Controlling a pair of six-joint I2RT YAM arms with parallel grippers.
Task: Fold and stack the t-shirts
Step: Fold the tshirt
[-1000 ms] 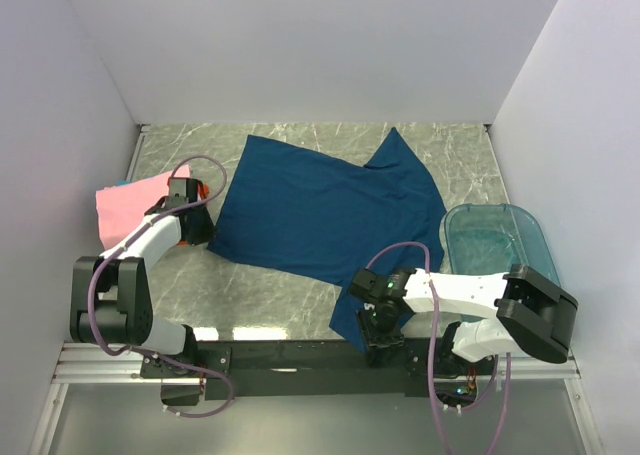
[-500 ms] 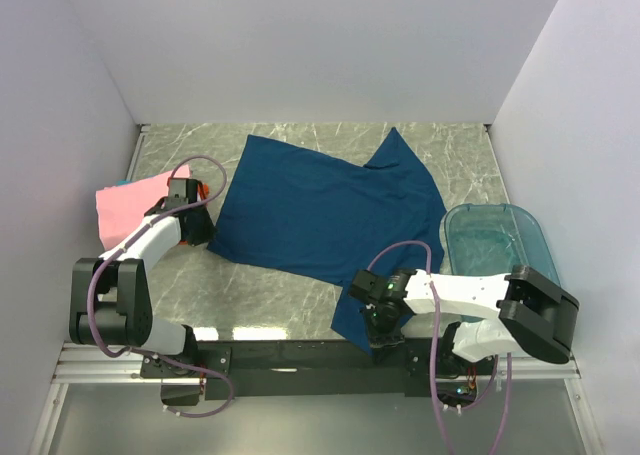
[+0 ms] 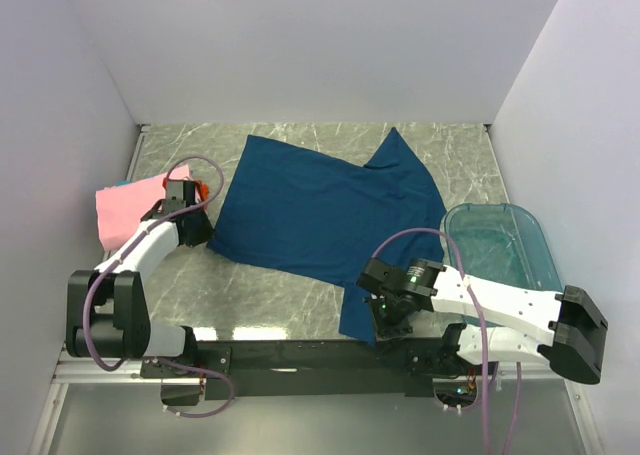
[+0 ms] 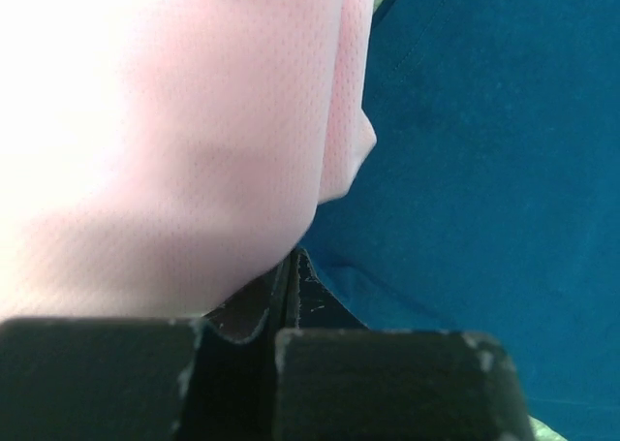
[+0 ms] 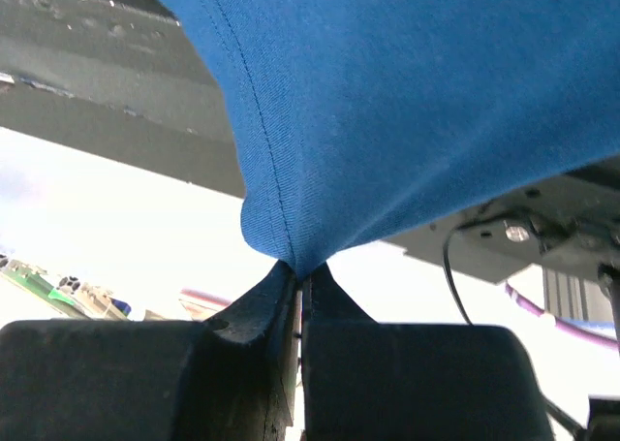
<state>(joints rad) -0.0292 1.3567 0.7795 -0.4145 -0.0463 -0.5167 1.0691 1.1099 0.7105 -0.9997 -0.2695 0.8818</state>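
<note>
The large navy t-shirt (image 3: 320, 210) lies spread across the middle of the marble table. My left gripper (image 3: 195, 230) sits at its left corner, jaws shut on the navy edge (image 4: 484, 170), with the pink t-shirt (image 4: 165, 141) draped against my left finger. The pink t-shirt (image 3: 125, 210) lies at the far left, with an orange scrap (image 3: 205, 188) and a teal edge (image 3: 118, 184) showing beside it. My right gripper (image 3: 385, 320) is shut on the navy shirt's near corner (image 5: 407, 92) at the table's front edge; the hem is pinched at the fingertips (image 5: 300, 267).
A translucent teal plastic tub (image 3: 500, 245) stands at the right edge of the table, close to my right arm. White walls close in the left, back and right sides. The black mounting rail (image 3: 300, 355) runs along the front edge.
My right arm has swung outward to the right, and its gripper has shifted slightly right with the navy corner in it. The left arm has barely moved.
</note>
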